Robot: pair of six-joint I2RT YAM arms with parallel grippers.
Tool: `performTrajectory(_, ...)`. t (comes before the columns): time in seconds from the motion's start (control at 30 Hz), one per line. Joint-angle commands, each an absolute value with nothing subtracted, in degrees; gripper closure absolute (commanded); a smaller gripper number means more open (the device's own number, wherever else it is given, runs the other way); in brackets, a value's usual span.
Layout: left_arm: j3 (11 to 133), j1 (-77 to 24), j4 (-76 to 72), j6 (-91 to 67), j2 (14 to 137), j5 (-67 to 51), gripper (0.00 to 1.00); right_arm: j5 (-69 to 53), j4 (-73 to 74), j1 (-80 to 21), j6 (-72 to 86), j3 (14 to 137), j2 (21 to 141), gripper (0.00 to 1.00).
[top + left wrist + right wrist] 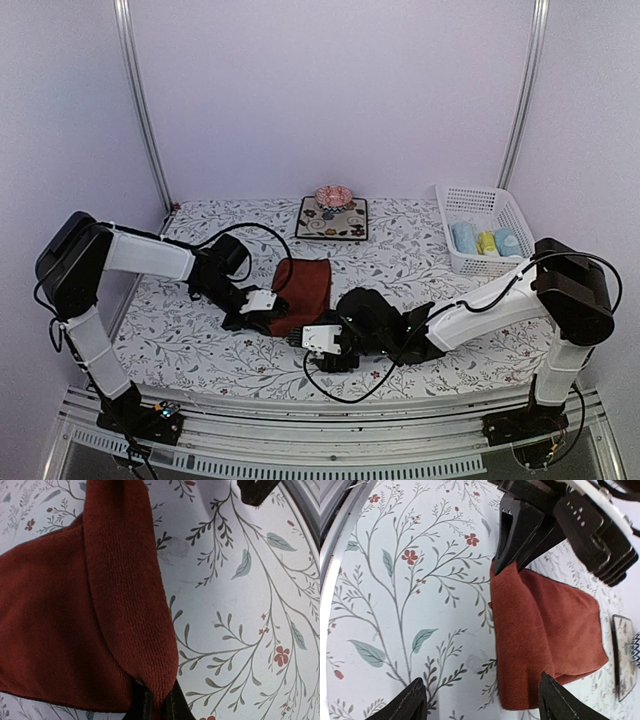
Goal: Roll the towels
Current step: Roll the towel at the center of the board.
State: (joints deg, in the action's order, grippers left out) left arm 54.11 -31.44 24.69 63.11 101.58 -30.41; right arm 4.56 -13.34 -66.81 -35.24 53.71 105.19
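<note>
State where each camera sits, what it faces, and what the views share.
Top external: above and behind, looking down on the table, left arm and right arm showing.
Left wrist: close over the dark red towel, left gripper pinching its edge.
Right wrist: low over the table, right gripper open, left gripper ahead.
Shared: all show the towel.

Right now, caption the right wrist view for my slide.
Right gripper open over the dark red towel; left gripper pinches its far corner.
</note>
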Motion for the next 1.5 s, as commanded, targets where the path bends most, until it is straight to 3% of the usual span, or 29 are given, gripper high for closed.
performTrajectory(0.0, 54.5, -31.2, 29.9, 63.3, 104.0, -31.5, 1.00, 11.9, -21.6, -67.3, -42.7, 55.0, 108.5, 0.23)
performTrajectory(0.3, 58.1, -30.2, 34.2, 65.0, 107.6, -32.0, 1.00, 16.2, -23.8, -67.0, -47.3, 58.7, 114.5, 0.20)
performTrajectory(0.43, 58.9, -29.8, 34.9, 65.5, 108.5, -32.2, 1.00, 17.7, -23.4, -66.6, -47.9, 59.6, 116.4, 0.24)
performTrajectory(0.57, 59.1, -29.6, 35.6, 66.2, 108.7, -32.4, 1.00, 17.8, -21.6, -66.1, -47.6, 60.0, 117.1, 0.39)
performTrajectory(0.73, 59.5, -29.4, 36.2, 66.6, 108.9, -32.4, 1.00, 18.7, -18.6, -65.4, -45.1, 61.9, 118.5, 0.69)
performTrajectory(0.93, 59.4, -29.3, 36.5, 67.3, 108.9, -32.4, 0.99, 19.2, -15.9, -65.1, -43.7, 64.2, 120.7, 0.80)
performTrajectory(1.0, 58.8, -29.2, 35.9, 67.3, 108.1, -32.2, 0.93, 18.2, -14.6, -65.0, -43.1, 64.6, 120.8, 0.87)
performTrajectory(1.17, 55.8, -28.4, 31.5, 66.6, 103.5, -31.0, 0.59, 15.2, -10.4, -64.6, -40.2, 65.8, 120.5, 0.92)
performTrajectory(1.47, 46.5, -28.0, 20.3, 65.8, 91.2, -27.0, 0.36, 6.9, 1.5, -64.1, -32.7, 71.3, 120.5, 0.94)
